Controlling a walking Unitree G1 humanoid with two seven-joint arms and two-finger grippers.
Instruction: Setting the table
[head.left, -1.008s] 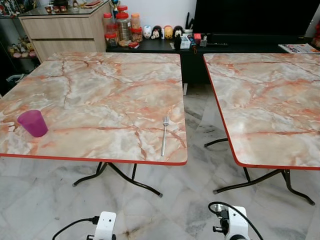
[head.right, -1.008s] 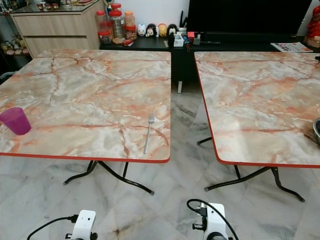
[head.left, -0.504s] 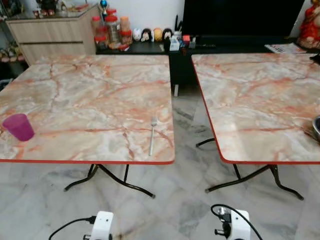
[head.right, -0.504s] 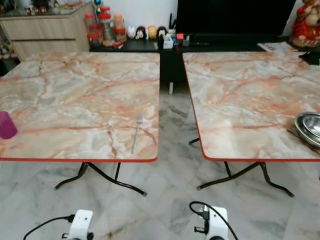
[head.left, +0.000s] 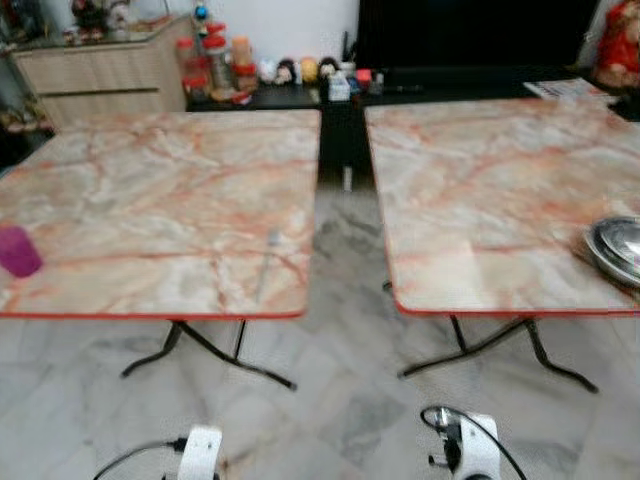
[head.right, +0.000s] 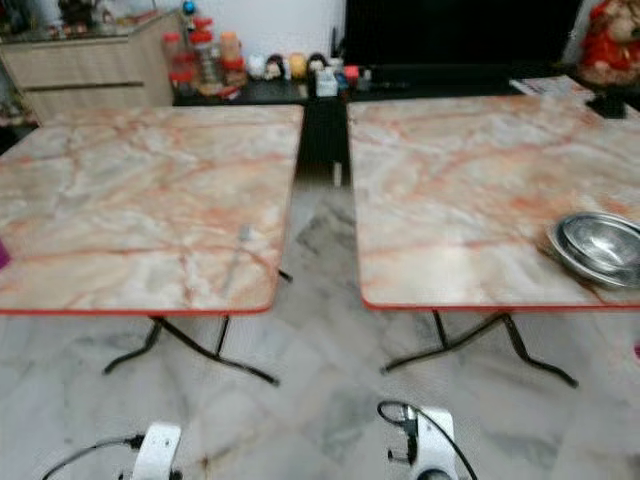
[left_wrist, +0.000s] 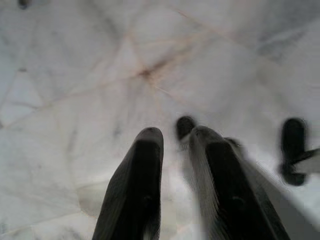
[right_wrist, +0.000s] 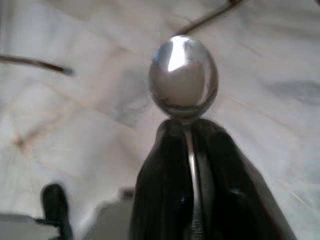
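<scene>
So the spoon (right_wrist: 183, 79) is already in hand: the right gripper (right_wrist: 192, 150) has its fingers pinched tight on the handle, bowl sticking out past the tips, arm hanging low over the floor (head.left: 330, 390). Looks like the carry step to me, spoon being brought to a place setting and not laid down yet. The fork (head.left: 266, 262) lies near the front right corner of the left table (head.left: 150, 200), and the pink cup (head.left: 18, 251) stands well to the left of the fork, near that table's front edge. Steel bowls (head.right: 598, 246) sit stacked on the right table (head.right: 450, 180), well right of the fork across the gap. My guess for the next move: move right, towards the right table with the steel bowls, as the bowls may need fetching too. Left gripper (left_wrist: 175, 150) hangs idle, fingers a narrow gap apart, holding nothing. Both tops are orange-veined marble look with red edging on black folding legs, pale marble tile below. Behind the fork's table there's a wooden cabinet (head.left: 110, 75), jars (head.left: 205, 65), little figurines (head.left: 300, 70) and a dark TV (head.left: 470, 30). Everything's a bit blurry
</scene>
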